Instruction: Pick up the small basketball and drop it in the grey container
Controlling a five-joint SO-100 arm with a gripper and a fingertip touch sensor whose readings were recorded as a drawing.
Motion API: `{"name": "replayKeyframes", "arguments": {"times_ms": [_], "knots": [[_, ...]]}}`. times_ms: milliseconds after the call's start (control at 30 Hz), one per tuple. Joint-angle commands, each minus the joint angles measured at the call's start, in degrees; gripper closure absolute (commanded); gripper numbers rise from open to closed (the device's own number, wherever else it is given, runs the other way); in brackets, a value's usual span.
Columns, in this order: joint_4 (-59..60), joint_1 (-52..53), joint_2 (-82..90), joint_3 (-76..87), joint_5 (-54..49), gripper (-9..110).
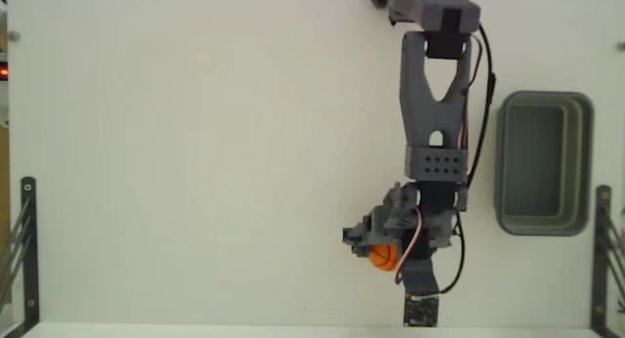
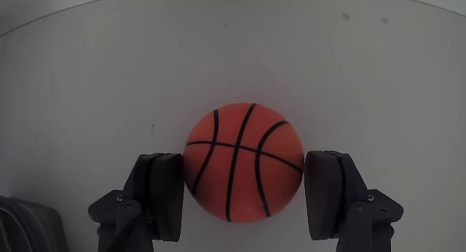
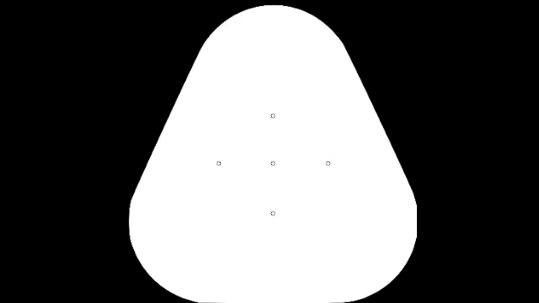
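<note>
Pinching the small basketball (image 2: pixel 243 162) between both fingers (image 2: pixel 166 194), your gripper (image 2: pixel 247 197) sits low over the white table (image 1: pixel 195 162) in the wrist view, fixed view shows the ball (image 1: pixel 384 257) under the arm's tip, grey container (image 1: pixel 543 163) well apart to its right, nothing inside.

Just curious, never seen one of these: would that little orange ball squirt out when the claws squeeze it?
Possibly: the small basketball is round, so it would probably roll off if nudged. The gripper flanks its widest part, which likely helps. Its surface looks smooth, perhaps slippery.
</note>
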Motion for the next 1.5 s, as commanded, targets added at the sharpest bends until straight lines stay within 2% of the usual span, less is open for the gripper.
{"name": "replayKeyframes", "arguments": {"times_ms": [0, 500, 1467], "knots": [[0.8, -0.4, 1.7, -2.7, 0.3, -9], [2.9, -0.4, -4.4, -11.1, 0.3, -9], [2.7, -0.4, -4.4, -10.8, 0.3, -9]]}}
